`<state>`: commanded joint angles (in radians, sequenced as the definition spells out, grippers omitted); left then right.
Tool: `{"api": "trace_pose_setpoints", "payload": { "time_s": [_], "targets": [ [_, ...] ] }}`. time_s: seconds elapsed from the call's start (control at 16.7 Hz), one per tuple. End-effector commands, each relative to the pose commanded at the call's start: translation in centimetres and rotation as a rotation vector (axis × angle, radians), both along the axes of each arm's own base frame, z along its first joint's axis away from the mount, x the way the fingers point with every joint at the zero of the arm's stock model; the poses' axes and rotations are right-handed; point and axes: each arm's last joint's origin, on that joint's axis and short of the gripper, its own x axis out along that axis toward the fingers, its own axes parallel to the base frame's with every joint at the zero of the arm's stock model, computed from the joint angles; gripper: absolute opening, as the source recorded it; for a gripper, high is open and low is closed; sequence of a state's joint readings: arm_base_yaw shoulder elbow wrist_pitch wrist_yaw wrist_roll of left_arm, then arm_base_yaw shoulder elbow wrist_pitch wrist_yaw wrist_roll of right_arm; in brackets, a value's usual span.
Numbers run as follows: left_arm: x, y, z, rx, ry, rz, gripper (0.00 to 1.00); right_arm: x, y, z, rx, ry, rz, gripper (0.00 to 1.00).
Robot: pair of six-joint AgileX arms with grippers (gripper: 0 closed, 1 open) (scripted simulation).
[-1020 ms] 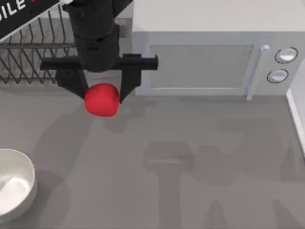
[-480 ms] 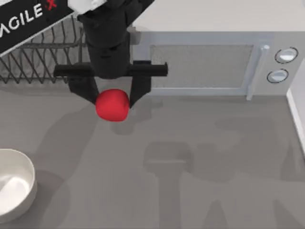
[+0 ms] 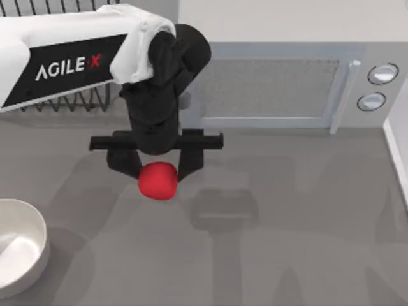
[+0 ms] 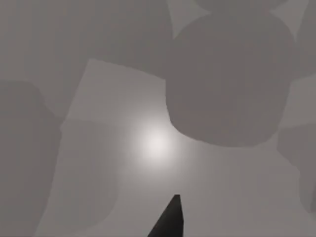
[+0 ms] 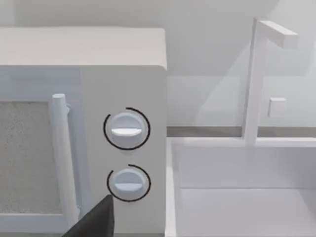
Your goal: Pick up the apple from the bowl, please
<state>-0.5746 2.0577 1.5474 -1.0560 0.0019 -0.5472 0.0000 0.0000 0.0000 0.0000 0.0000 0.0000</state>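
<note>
The bright-red apple [image 3: 157, 180] hangs above the grey table, left of centre in the top view, pinched between the two black fingers of my left gripper [image 3: 157, 172], which is shut on it. The white bowl [image 3: 39, 245] sits at the table's left edge, well to the lower left of the apple, and holds nothing. In the left wrist view a dark fingertip [image 4: 170, 219] shows over the bare table with shadows on it. The right wrist view looks at the microwave and a sink, with a dark fingertip [image 5: 96, 219] at the picture's edge.
A white microwave [image 3: 274, 83] with a handle and two dials stands along the back. A wire dish rack [image 3: 83, 99] sits behind the left arm. A white sink [image 5: 247, 192] lies at the table's right, beside the microwave.
My left gripper, still holding the apple, has moved toward the front of the table and slightly right. More of the white arm has come into the top view.
</note>
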Motion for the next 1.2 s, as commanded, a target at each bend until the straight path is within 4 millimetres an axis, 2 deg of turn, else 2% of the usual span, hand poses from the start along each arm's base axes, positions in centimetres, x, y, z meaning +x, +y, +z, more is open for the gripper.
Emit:
{"api": "trace_pose_setpoints", "payload": {
  "time_s": [0.12,0.3,1.08,1.2],
  "targets": [
    [-0.13,0.06,-0.78,0.002,0.004,0.0,0.0,0.0,0.0,0.0,0.0,0.0,0.0,1.0],
    [-0.13,0.06,-0.78,0.002,0.004,0.0,0.0,0.0,0.0,0.0,0.0,0.0,0.0,1.0],
    [-0.13,0.06,-0.78,0.002,0.004,0.0,0.98,0.0,0.0,0.0,0.0,0.0,0.0,1.0],
    [-0.13,0.06,-0.78,0.002,0.004,0.0,1.0,0.0,0.0,0.0,0.0,0.0,0.0,1.0]
  ]
}}
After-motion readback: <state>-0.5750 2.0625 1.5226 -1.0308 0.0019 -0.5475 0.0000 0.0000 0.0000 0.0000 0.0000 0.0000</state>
